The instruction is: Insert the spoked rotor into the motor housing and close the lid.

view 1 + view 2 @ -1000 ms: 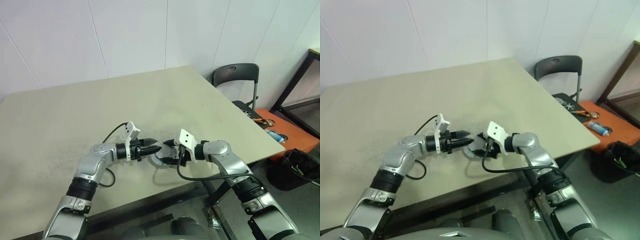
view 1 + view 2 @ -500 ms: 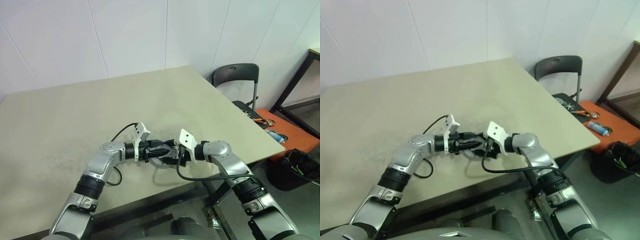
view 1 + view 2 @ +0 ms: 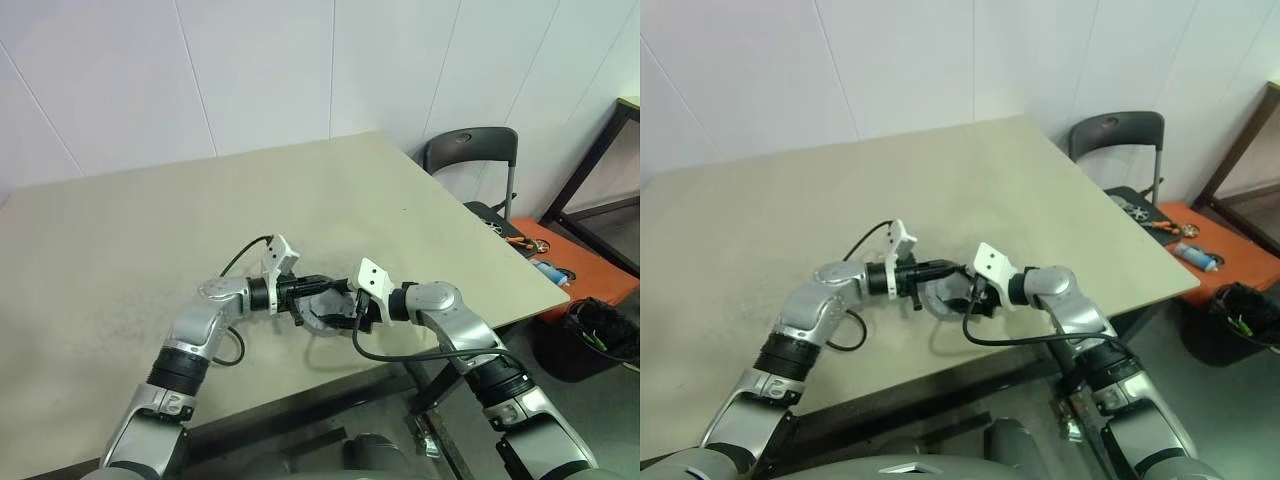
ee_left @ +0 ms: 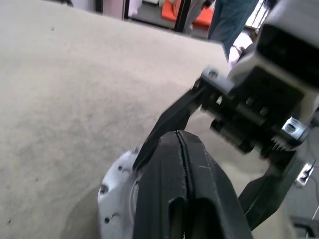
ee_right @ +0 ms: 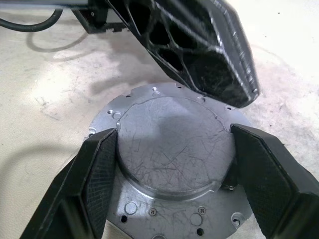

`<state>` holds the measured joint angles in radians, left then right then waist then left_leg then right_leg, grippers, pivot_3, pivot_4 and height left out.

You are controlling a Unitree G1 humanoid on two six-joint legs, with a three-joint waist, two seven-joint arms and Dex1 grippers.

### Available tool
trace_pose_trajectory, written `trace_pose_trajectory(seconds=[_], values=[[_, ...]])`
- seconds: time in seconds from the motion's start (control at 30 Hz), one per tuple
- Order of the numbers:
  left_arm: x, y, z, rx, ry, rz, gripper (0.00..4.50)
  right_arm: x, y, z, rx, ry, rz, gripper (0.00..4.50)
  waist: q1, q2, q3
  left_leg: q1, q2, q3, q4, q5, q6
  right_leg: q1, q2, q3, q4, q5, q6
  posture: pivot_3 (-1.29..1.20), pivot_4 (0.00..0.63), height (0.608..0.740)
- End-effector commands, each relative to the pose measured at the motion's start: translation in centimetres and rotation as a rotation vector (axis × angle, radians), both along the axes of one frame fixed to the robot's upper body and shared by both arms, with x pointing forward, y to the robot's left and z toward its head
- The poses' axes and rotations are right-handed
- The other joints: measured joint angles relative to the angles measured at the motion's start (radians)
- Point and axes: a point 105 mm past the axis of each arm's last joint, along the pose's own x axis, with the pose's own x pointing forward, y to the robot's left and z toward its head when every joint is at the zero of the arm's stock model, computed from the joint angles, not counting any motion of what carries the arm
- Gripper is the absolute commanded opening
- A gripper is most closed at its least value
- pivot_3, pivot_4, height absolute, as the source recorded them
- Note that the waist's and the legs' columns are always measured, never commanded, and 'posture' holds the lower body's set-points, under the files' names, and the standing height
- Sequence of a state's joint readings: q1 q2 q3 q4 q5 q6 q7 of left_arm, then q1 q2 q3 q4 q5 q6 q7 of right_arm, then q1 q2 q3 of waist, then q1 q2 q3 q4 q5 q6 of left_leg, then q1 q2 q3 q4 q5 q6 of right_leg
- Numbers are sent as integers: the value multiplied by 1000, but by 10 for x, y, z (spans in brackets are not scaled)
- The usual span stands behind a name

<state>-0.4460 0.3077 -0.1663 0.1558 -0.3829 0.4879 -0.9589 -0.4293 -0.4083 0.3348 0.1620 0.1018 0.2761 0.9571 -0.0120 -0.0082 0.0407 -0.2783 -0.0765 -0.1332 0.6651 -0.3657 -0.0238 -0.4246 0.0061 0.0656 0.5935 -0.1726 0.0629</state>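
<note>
Silver motor housing (image 5: 172,164) flat on table (image 3: 150,250) (closed face up).

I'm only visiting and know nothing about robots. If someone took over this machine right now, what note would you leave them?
Left gripper: shut, holding nothing, its tip over the far edge of the motor housing.
Right gripper: closed on the motor housing, one finger against each side of its raised centre.
Parts: the housing is near the front edge of the table, between the two grippers. Its top is a flat, scratched silver face.
Done: the top looks covered, so the lid may be on. Whether the spoked rotor is inside cannot be told.
Left: check the rotor is in and confirm the lid is seated, then let go.
</note>
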Motion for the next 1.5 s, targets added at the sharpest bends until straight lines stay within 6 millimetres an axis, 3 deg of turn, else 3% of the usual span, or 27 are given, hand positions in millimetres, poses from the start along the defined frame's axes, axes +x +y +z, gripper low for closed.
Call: trace_pose_trajectory(seconds=[0.03,0.77,1.03,1.27,1.5], values=[[2,2,15,-16,-29,6,46,-2,-14,-26,-95,62,-48,3184,-1,0,0,0,0,0,0,0,0,0,0,0,0,0,0,0,0,740],[-10,18,-28,176,-18,-16,46,-1,-10,-28,-88,82,-63,3184,-1,0,0,2,0,0,0,0,0,2,0,0,0,-1,0,0,0,740],[-13,11,-31,162,-17,-13,46,-5,-2,-30,-11,372,-137,3184,-3,0,0,8,0,0,0,0,0,7,0,0,0,-2,-1,0,0,740],[-12,12,-31,157,-22,4,46,5,-6,-29,-40,331,-156,3184,-8,2,-2,11,0,0,-1,0,0,11,0,0,-1,-3,-2,0,0,740],[-10,12,-26,155,-35,16,46,0,-5,-34,-77,279,-116,3184,-9,3,-2,12,0,0,-1,0,0,12,0,0,-2,-3,-2,0,0,740]])
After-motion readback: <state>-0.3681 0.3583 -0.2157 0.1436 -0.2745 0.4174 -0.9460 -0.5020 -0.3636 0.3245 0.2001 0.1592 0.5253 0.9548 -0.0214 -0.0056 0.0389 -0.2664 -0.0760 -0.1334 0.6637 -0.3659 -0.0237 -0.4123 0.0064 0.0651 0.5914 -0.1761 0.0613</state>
